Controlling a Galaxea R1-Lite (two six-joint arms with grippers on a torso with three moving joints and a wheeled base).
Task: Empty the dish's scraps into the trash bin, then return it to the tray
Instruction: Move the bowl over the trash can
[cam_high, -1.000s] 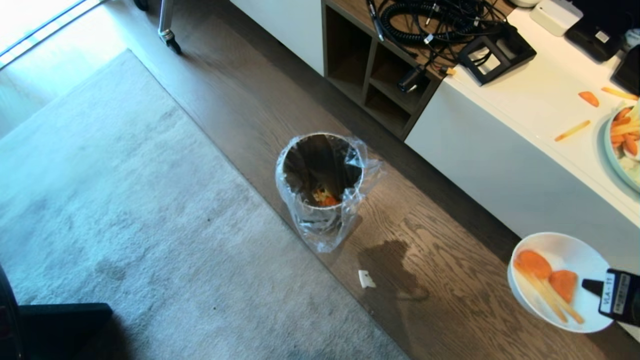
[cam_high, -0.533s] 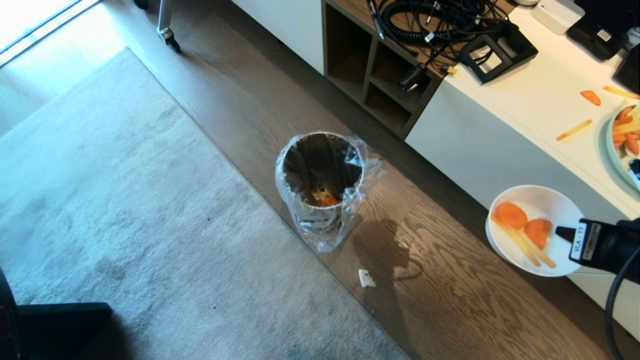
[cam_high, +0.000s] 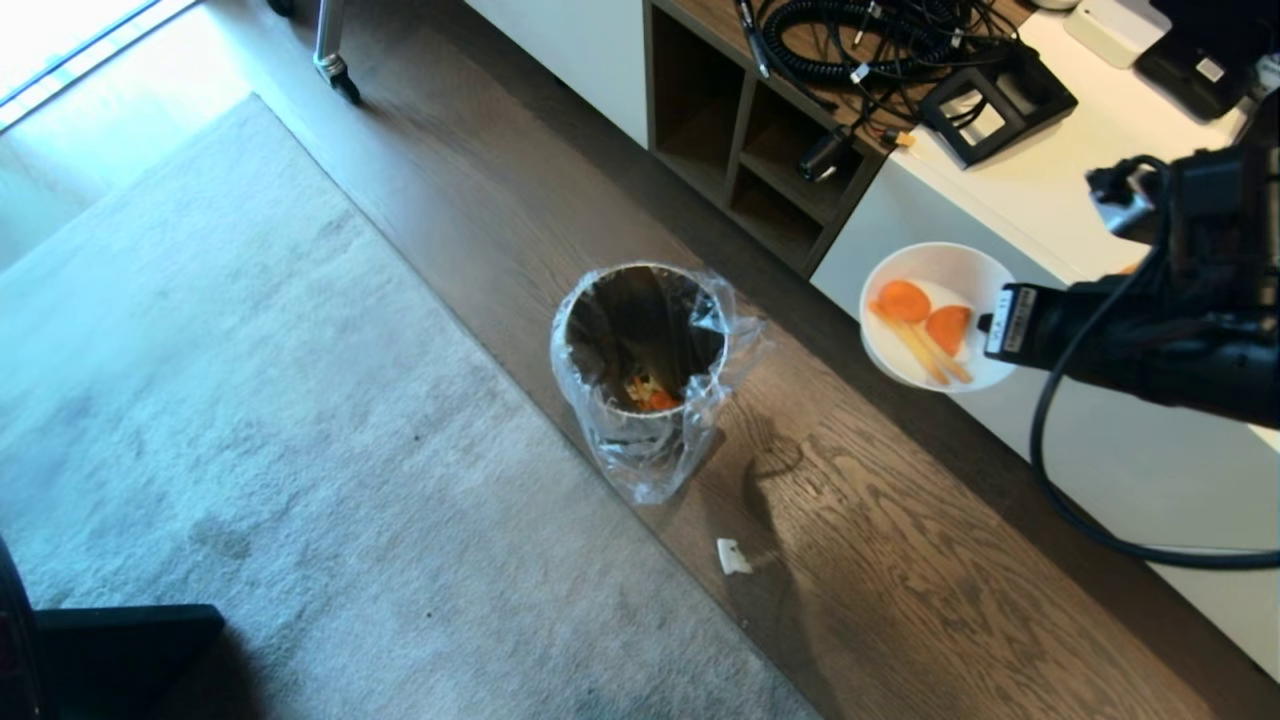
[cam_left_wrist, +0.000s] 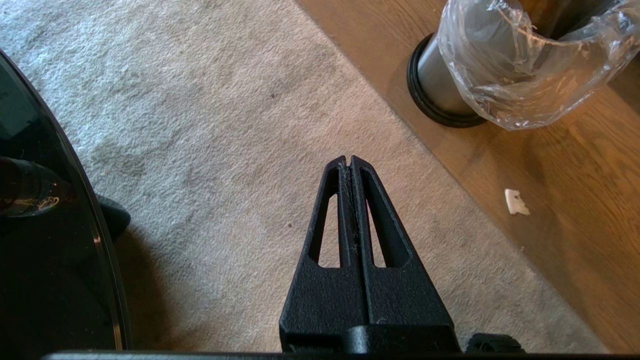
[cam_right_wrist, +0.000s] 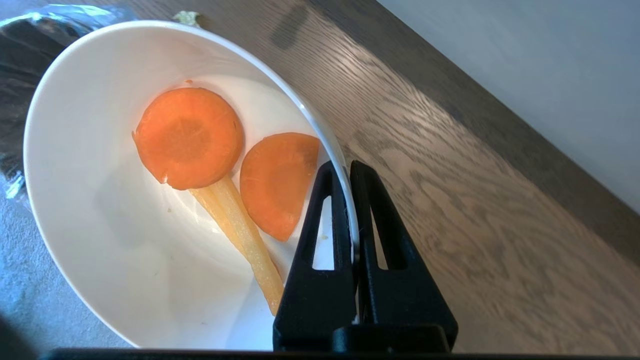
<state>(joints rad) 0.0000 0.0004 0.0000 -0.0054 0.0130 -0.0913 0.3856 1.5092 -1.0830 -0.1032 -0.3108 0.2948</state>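
Pressed flat together, the left gripper (cam_left_wrist: 350, 162) hangs idle over the grey rug (cam_high: 250, 420), holding nothing. Moving right, the trash bin (cam_high: 640, 345) stands on the wood floor (cam_high: 880, 560) at the rug's edge, clear liner crumpled over its rim, a few orange and yellow bits lying at the bottom. Just past it, a small white chip (cam_high: 733, 557) sits on the boards. Further right, in the air beside the white cabinet (cam_high: 1000, 330), there's the dish (cam_high: 925, 365), its rim pinched thin between the fingers of the right gripper (cam_right_wrist: 350, 167), one finger inside, one outside. Scraps (cam_right_wrist: 215, 160) aboard: a full carrot round, a half round, pale yellow strips beneath. The tray is nowhere in view.

Now the risk: that's a narrow edge grip on a smooth, deep bowl, so it could swivel or slip during the tip. The bin's mouth is small, too; pour from short of it and the carrot lands on the floor.
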